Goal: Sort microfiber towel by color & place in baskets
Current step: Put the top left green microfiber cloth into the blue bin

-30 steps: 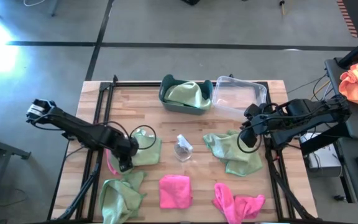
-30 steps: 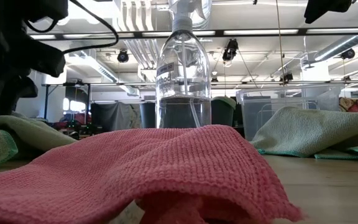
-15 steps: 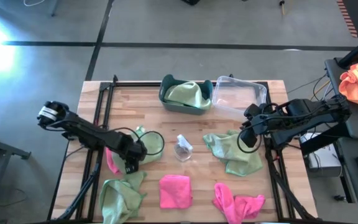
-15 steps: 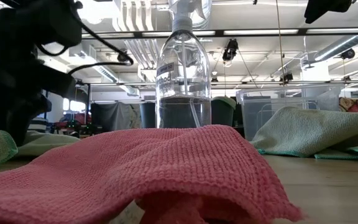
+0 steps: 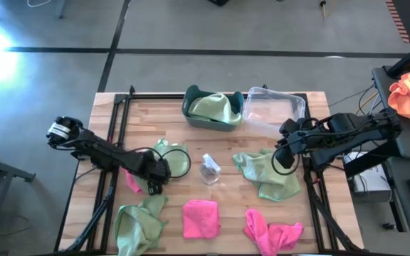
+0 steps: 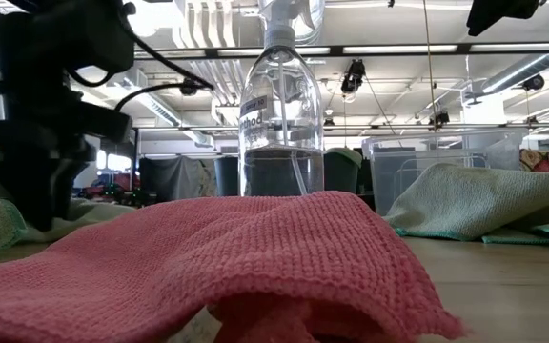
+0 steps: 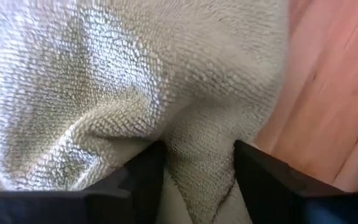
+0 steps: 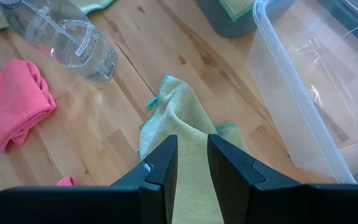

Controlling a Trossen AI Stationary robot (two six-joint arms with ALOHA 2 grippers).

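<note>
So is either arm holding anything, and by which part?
Left fingers straddle a ridge of green towel; whether it is gripped cannot be told. The right gripper holds nothing.
</note>
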